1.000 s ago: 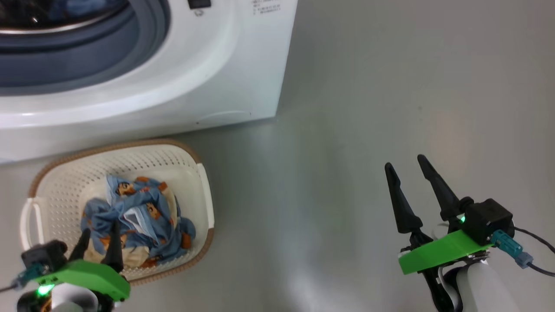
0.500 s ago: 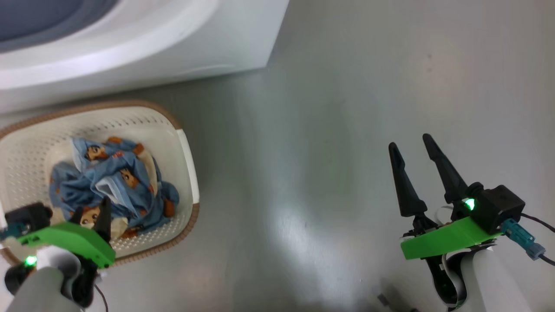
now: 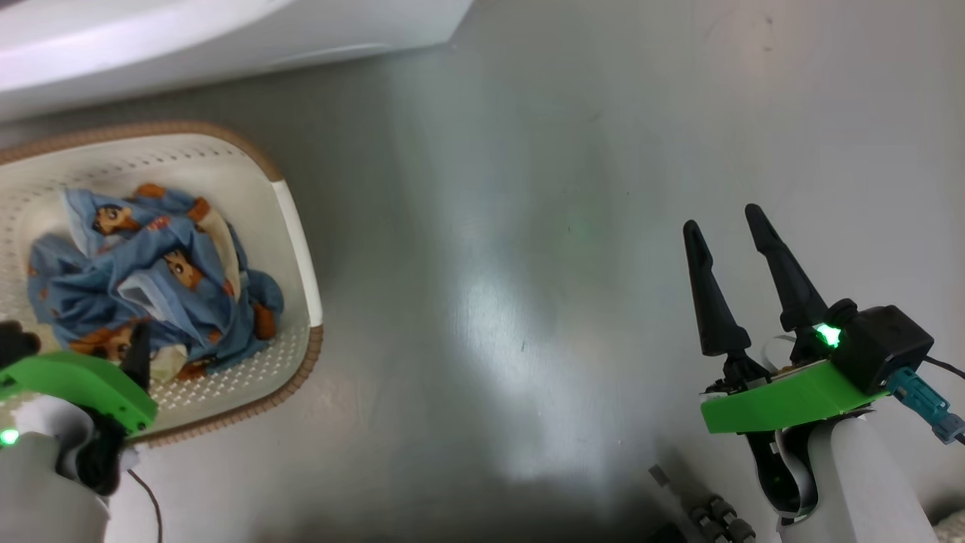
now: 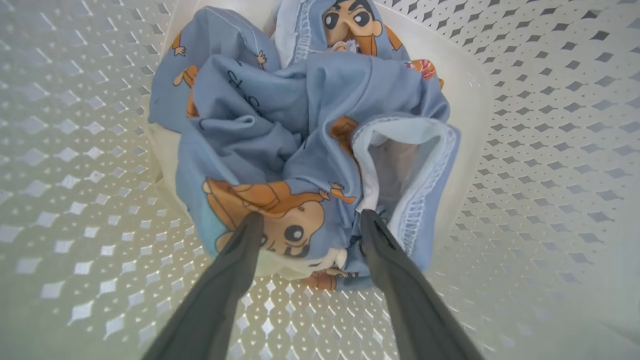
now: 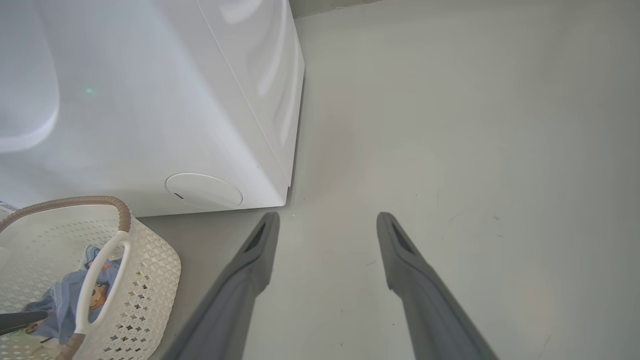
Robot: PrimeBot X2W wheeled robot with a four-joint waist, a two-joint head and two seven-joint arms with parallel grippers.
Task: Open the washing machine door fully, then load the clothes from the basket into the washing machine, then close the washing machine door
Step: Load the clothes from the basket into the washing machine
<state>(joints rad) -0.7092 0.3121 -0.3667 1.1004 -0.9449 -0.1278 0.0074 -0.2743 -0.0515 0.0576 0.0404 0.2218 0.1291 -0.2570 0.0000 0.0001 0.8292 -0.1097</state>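
1. Left wrist view: left hand, fingers apart, sits at the clothes heaped in the basket.
2. Risk — a shallow pinch catches one layer, and the rest slips back or drags the basket.
3. Right hand, spread, hangs over the floor.

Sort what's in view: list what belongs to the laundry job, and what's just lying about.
Belongs to the job:
- clothes, heaped in the basket
- washing machine
- left tool, open, fingertips at the clothes
- right tool, open over the floor

Just lying about:
- small dark ridged bits on the floor, too unclear to name
- grey scrap beside them
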